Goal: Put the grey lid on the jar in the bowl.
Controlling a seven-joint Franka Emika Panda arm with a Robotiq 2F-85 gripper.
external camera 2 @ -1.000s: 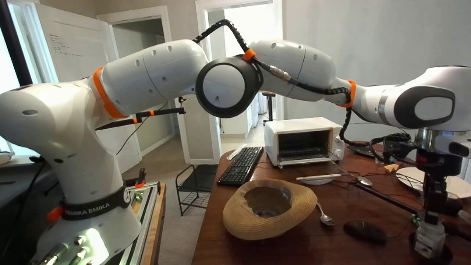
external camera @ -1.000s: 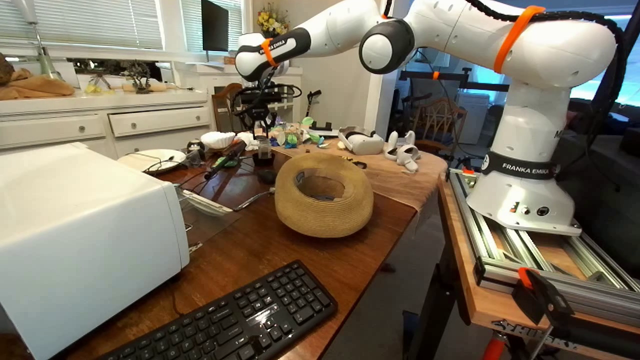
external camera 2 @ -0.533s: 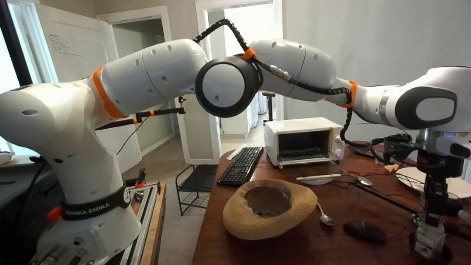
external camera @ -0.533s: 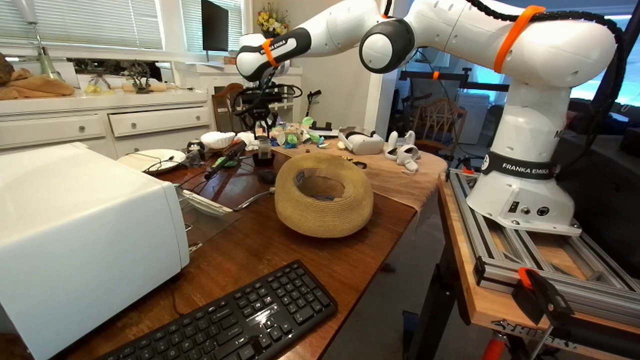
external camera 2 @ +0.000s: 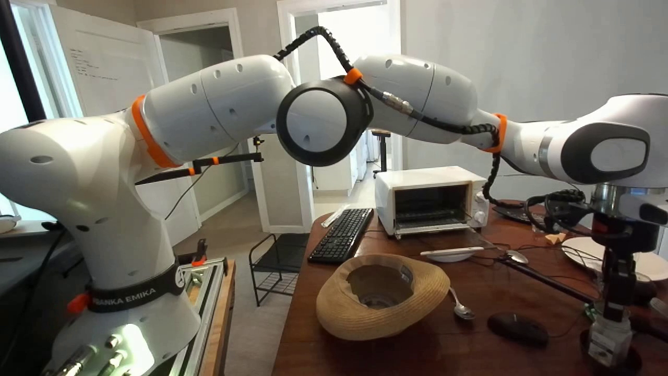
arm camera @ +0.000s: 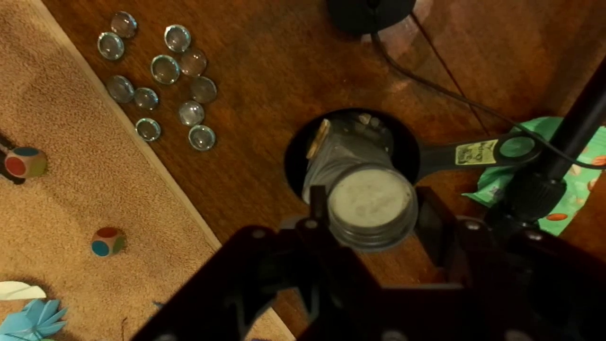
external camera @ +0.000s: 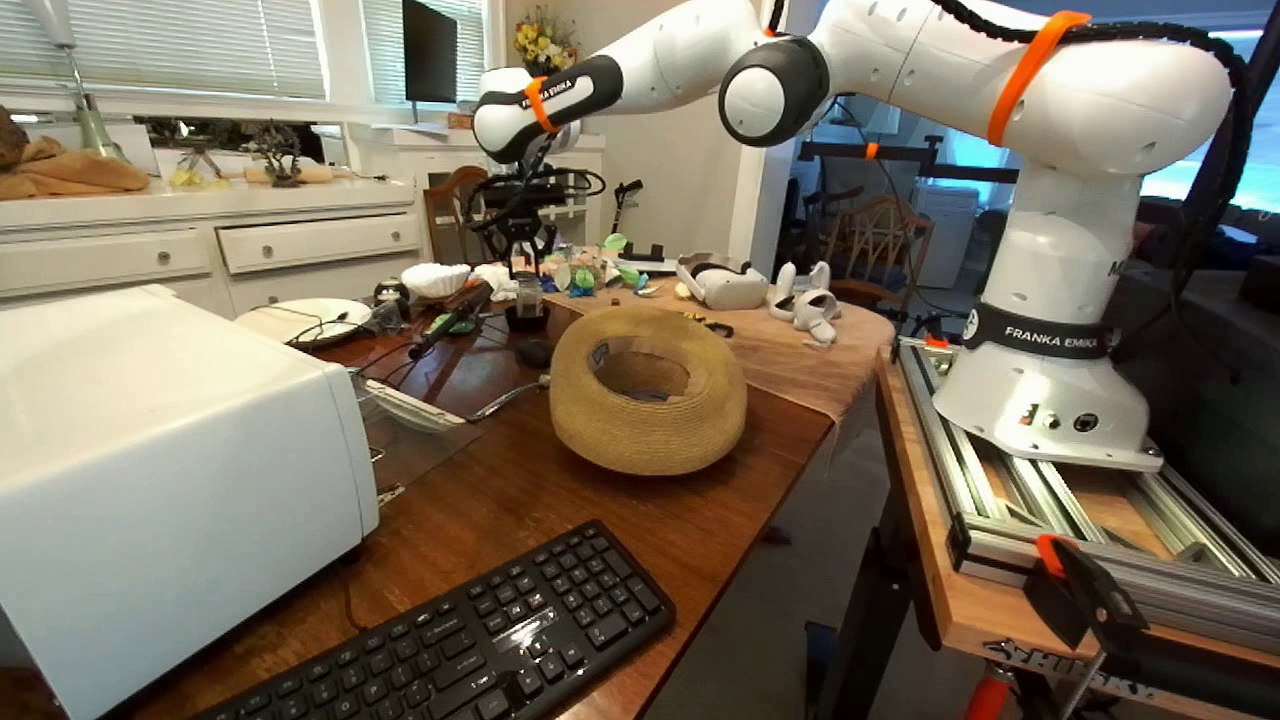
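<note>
Pale on top with a clear rim, the grey lid [arm camera: 371,199] sits between the fingers of my gripper [arm camera: 374,206], which press on it from both sides. Below it, in the wrist view, the glass jar [arm camera: 348,150] stands in a black bowl [arm camera: 296,158] with a labelled handle. The lid overlaps the jar's mouth; whether it rests on it or hangs just above, I cannot tell. In both exterior views my gripper [external camera: 525,265] points straight down over the jar [external camera 2: 609,342], and the dark bowl [external camera: 527,320] surrounds the jar's base.
Several glass beads [arm camera: 165,69] lie beside the bowl. A black pole [arm camera: 575,123], a green packet [arm camera: 582,189] and a mouse [external camera 2: 516,329] with its cable are close by. An upturned straw hat [external camera 2: 383,297] and a plate [external camera 2: 579,248] stand on the table.
The arm and my gripper have hardly moved in either exterior view. The jar and bowl stay where they were.
</note>
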